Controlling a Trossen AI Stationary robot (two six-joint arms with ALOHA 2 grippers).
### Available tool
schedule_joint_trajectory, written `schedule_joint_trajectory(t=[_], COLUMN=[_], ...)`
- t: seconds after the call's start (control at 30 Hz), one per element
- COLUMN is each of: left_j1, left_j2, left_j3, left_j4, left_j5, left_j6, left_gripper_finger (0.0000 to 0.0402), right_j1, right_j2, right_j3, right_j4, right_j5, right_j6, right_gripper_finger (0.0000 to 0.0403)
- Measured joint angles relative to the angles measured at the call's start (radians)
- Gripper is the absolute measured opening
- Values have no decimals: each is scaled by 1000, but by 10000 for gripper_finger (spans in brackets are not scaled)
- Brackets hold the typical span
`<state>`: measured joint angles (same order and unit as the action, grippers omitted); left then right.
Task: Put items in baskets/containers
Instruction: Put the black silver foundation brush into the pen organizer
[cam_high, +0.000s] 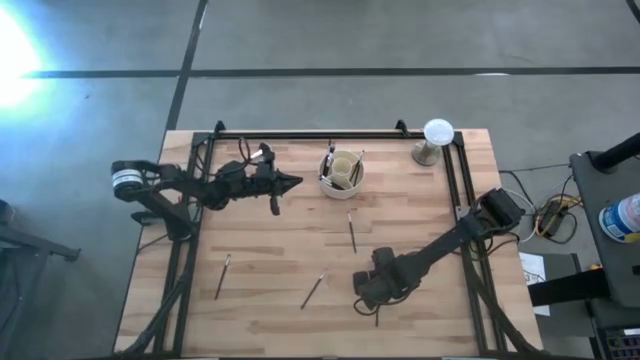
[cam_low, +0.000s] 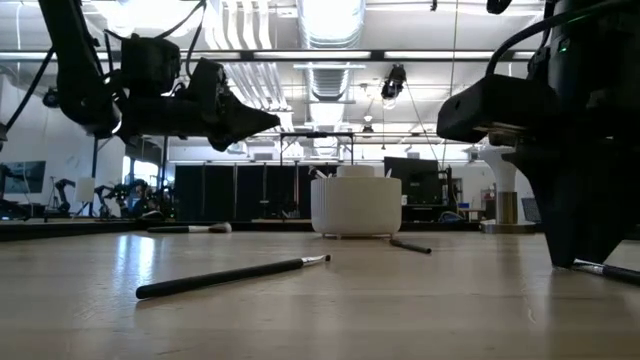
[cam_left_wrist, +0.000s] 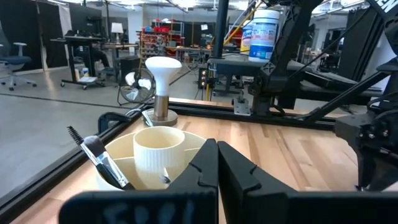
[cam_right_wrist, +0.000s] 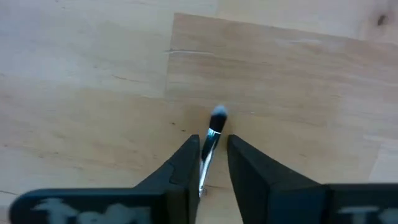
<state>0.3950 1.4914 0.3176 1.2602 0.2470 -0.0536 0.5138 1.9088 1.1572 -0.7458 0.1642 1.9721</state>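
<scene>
The fingers (cam_right_wrist: 186, 163) of the right gripper (cam_right_wrist: 210, 163) stand slightly apart on either side of a brush (cam_right_wrist: 210, 144) lying on the worktop (cam_right_wrist: 93, 74), its pale bristle tip pointing away from the wrist; whether they press on it yet I cannot tell. In the high view this gripper (cam_high: 375, 292) sits low near the worktop's front edge. The left gripper (cam_high: 290, 181) hangs above the worktop just beside the holder (cam_high: 341, 172), its fingers (cam_left_wrist: 202, 168) closed together and empty. The cream holder already has several brushes standing in it. Three more brushes lie loose: one (cam_high: 352, 232) just in front of the holder, one (cam_high: 313, 290) near the right gripper and one (cam_high: 222, 276) towards the front left.
</scene>
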Motion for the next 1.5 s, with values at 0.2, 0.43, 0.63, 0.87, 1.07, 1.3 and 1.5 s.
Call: schedule_joint_trajectory(t=[0.2,0.43,0.63,0.87,1.07,1.3,1.5], left_j1=[0,7,14,14,14,14,13], left_j2=[0,0,0,0,0,-2,-2], left_j3=[14,22,22,18,18,18,17], left_j4=[-30,-37,-38,-44,-42,-41,-41], left_j5=[1,1,0,0,0,0,28], left_j6=[0,-1,-35,-51,-67,-81,-99], left_gripper_finger=[0,0,0,0,0,0,0], right_j1=[-15,-18,-39,-89,-128,-266,-491], right_j2=[22,-12,-47,-144,-304,-516,-668], right_j3=[2,-2,-3,-3,-30,-195,-404], right_j4=[14,30,36,30,33,285,760], right_j5=[3,29,85,154,334,436,289], right_j6=[-60,-131,-250,-483,-715,-1113,-1542], right_gripper_finger=[44,32,27,26,26,26,26])
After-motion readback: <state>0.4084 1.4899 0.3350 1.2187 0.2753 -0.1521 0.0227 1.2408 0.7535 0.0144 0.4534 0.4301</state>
